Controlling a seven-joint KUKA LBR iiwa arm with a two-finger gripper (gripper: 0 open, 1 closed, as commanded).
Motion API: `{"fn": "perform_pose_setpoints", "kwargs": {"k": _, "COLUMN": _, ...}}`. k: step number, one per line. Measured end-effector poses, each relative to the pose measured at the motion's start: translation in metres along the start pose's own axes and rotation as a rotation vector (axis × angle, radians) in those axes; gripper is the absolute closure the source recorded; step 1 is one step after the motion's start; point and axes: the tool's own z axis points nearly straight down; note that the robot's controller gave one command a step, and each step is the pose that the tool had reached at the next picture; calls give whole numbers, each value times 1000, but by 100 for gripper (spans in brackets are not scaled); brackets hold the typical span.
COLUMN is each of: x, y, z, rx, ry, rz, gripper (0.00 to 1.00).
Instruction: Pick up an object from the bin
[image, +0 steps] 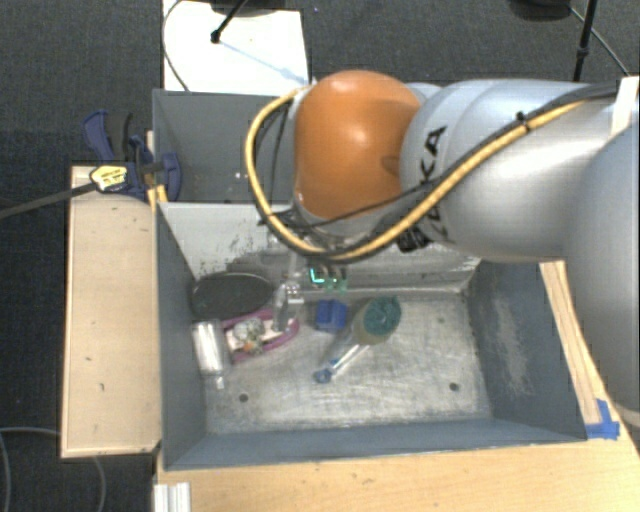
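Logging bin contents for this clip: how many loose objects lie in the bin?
6: black oval and white cylinder at left, purple piece by the claw, blue block, teal disc, clear tube in the middle. The arm may hide more.

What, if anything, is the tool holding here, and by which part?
It cannot be told. The tool is down at the right end of a pink and purple thing in the left of the bin; whether it grips it is unclear.
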Motion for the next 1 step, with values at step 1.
{"fn": "perform_pose_setpoints", "kwargs": {"k": 1, "x": -12, "y": 19, "z": 115, "rx": 1, "ry": -2, "rz": -194, "gripper": 0}}
